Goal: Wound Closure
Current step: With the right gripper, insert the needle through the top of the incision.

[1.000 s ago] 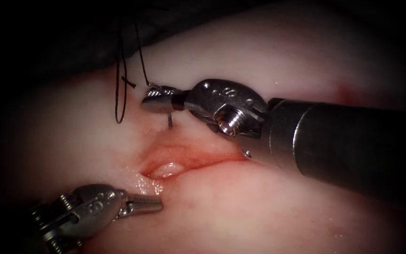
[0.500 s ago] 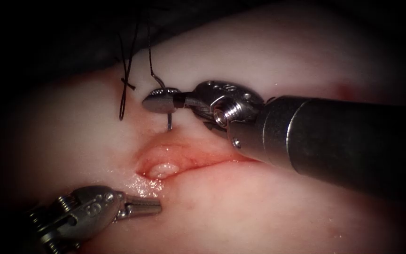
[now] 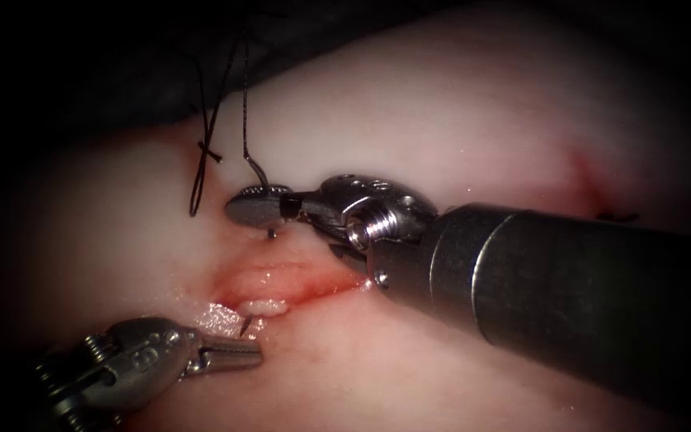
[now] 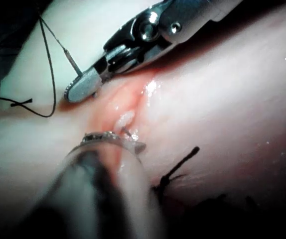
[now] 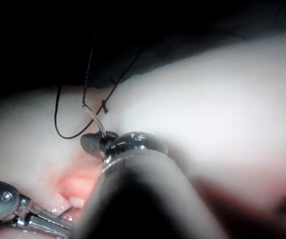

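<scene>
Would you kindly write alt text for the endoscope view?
The right tool, jaws shut, grips the curved needle near its thread end, its body buried in the tissue across the cut. The needle tip emerges just above the left tool, which holds nothing.

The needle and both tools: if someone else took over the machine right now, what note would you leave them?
Right tool: jaws shut on the needle near its thread end, above the cut.
Left tool: jaws shut, holding nothing, just below the cut.
Needle: in the tissue, its tip out at the cut's lower edge, by the left tool.
Thread: trails up from the needle.
Done: needle driven across.
Left: the cut is open.
</scene>
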{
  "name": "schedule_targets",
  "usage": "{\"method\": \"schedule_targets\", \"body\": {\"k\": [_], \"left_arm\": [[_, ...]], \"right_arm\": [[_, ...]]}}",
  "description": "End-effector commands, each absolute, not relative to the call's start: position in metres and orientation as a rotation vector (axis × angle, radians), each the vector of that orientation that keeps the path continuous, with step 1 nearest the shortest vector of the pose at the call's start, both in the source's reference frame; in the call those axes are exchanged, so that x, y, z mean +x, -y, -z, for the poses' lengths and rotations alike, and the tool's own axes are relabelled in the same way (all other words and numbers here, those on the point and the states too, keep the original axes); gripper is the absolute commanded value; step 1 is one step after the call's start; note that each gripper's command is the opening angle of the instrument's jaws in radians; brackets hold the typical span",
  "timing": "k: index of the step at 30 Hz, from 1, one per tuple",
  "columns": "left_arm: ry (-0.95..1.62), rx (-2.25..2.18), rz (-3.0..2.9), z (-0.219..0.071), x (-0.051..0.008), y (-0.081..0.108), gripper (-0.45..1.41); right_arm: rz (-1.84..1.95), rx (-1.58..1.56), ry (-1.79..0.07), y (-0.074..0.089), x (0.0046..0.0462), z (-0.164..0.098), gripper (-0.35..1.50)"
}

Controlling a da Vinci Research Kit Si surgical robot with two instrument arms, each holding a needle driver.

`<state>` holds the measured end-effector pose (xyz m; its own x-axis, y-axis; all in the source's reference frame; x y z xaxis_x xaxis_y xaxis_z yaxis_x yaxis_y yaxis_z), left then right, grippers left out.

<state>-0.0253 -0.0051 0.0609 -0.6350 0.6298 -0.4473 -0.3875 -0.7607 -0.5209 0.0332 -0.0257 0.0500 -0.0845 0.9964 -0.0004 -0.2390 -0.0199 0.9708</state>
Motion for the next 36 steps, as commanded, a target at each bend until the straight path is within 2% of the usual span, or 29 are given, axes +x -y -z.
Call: {"method": "schedule_targets", "body": {"k": [1, 11, 14, 15, 17, 21, 23, 24, 29, 36], "left_arm": [[0.507, -0.844, -2.361, -0.061, -0.0257, 0.004, -0.45], [0.51, -0.834, -2.359, -0.061, -0.0244, 0.004, -0.45], [0.511, -0.834, -2.362, -0.061, -0.024, 0.004, -0.45], [0.51, -0.833, -2.363, -0.061, -0.0239, 0.004, -0.45], [0.509, -0.831, -2.364, -0.061, -0.0236, 0.004, -0.45], [0.511, -0.828, -2.36, -0.061, -0.0233, 0.004, -0.45], [0.512, -0.829, -2.361, -0.061, -0.0232, 0.004, -0.45], [0.513, -0.829, -2.361, -0.061, -0.0231, 0.004, -0.45], [0.513, -0.829, -2.363, -0.061, -0.0228, 0.004, -0.45], [0.51, -0.826, -2.363, -0.061, -0.0228, 0.004, -0.45]], "right_arm": [[-1.375, 1.009, -1.085, 0.026, 0.0349, -0.05, -0.35], [-1.374, 1.056, -1.073, 0.028, 0.0351, -0.05, -0.35], [-1.373, 1.053, -1.136, 0.026, 0.0347, -0.05, -0.35], [-1.371, 1.055, -1.168, 0.026, 0.0345, -0.05, -0.21], [-1.34, 1.02, -1.194, 0.025, 0.034, -0.05, 0.22], [-1.282, 0.927, -1.229, 0.023, 0.033, -0.05, 0.69], [-1.259, 0.873, -1.24, 0.022, 0.0325, -0.05, 0.74], [-1.229, 0.818, -1.251, 0.021, 0.0319, -0.05, 0.88], [-1.132, 0.642, -1.258, 0.019, 0.0306, -0.049, 0.98], [-0.941, 0.395, -1.207, 0.018, 0.0297, -0.047, 0.93]]}}
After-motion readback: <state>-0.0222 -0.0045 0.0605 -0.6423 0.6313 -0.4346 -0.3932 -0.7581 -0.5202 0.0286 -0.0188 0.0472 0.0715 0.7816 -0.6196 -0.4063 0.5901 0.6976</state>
